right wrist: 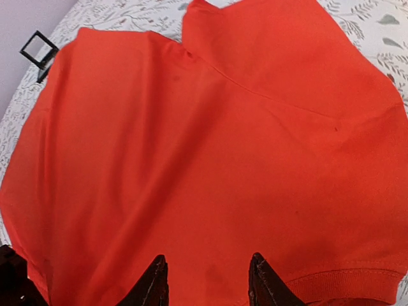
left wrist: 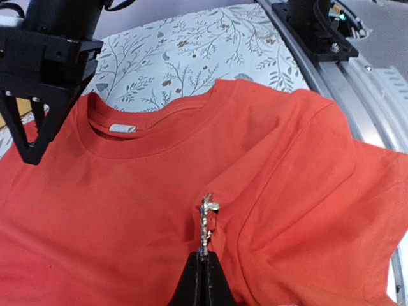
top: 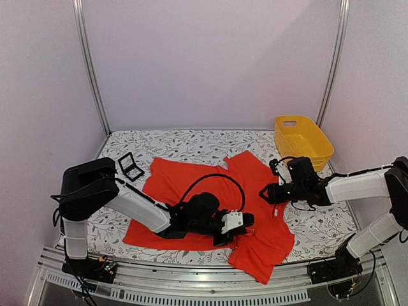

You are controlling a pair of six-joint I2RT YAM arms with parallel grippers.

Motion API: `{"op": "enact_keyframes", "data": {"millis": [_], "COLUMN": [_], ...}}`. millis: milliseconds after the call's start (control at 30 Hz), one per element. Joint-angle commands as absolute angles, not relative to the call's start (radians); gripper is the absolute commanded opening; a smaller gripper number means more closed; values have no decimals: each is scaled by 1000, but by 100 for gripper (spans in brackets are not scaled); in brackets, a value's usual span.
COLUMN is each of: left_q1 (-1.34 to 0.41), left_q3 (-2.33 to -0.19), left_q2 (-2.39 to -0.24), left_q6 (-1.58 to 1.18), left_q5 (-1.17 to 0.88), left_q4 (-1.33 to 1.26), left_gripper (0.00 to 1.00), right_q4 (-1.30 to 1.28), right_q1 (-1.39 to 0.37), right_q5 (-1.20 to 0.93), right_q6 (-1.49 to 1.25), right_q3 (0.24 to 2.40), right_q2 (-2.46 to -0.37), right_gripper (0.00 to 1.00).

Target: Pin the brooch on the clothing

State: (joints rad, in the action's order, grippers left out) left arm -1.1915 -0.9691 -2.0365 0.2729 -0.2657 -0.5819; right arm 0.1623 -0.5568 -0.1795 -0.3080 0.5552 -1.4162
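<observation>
The clothing (top: 191, 185) is a red-orange T-shirt spread on the table, its round neck (left wrist: 121, 131) showing in the left wrist view. My left gripper (left wrist: 203, 258) is shut on the brooch (left wrist: 208, 223), a tiny silvery ornament held upright against a small fold of the clothing (left wrist: 127, 191). From above, that gripper (top: 245, 223) lies low over the shirt's right part. My right gripper (right wrist: 207, 261) is open just above the clothing (right wrist: 191, 127) near its neck, with nothing between the fingers. It hovers at the shirt's right edge (top: 262, 193).
A yellow basket (top: 303, 140) stands at the back right. A small black display box (top: 131, 167) sits open at the left beyond the shirt, also in the right wrist view (right wrist: 39, 49). The floral tablecloth (top: 319, 223) ends at a metal rail (left wrist: 357, 83).
</observation>
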Motion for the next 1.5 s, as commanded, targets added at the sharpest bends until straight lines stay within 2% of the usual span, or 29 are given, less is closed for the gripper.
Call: {"op": "enact_keyframes", "data": {"millis": [0, 133, 233, 267, 367, 633, 867, 1067, 1200, 1333, 1467], "left_q1": [-1262, -1312, -1338, -1342, -1356, -1372, -1351, -1184, -946, -786, -654], "left_q3": [-934, -913, -922, -922, -919, -930, -937, -929, -1043, -1154, -1261], "left_q2": [-2029, -2065, -2080, -2076, -2053, -1955, -1830, -1715, -1747, -1816, -1926], "left_q6": [481, 582, 606, 608, 592, 506, 384, 142, -44, -116, -158], "left_q5": [28, 195, 255, 260, 238, 184, 144, 145, 196, 287, 327], "left_q4": [-574, -633, -613, -600, -551, -373, -181, -57, 89, 137, 208], "left_gripper": [0, 3, 11, 16, 41, 62, 64, 63, 59, 56, 54], "right_q4": [-46, -76, -103, -115, -138, -186, -255, -323, -364, -437, -532], "right_q1": [-551, -549, -549, -549, -543, -479, -432, -426, -426, -438, -472], "right_q5": [-17, 67, 68, 69, 79, 53, 44, 38, 11, 16, 11], "right_q6": [-346, -340, -329, -327, -323, -255, -175, -110, -71, -101, -178], "right_q3": [633, 680, 720, 734, 779, 948, 1168, 1300, 1355, 1386, 1307], "right_q2": [-1511, -1609, -1669, -1690, -1742, -1880, -2042, -2107, -2060, -1933, -1792], "right_gripper": [42, 41, 41, 41, 41, 42, 42, 42, 41, 38, 28]}}
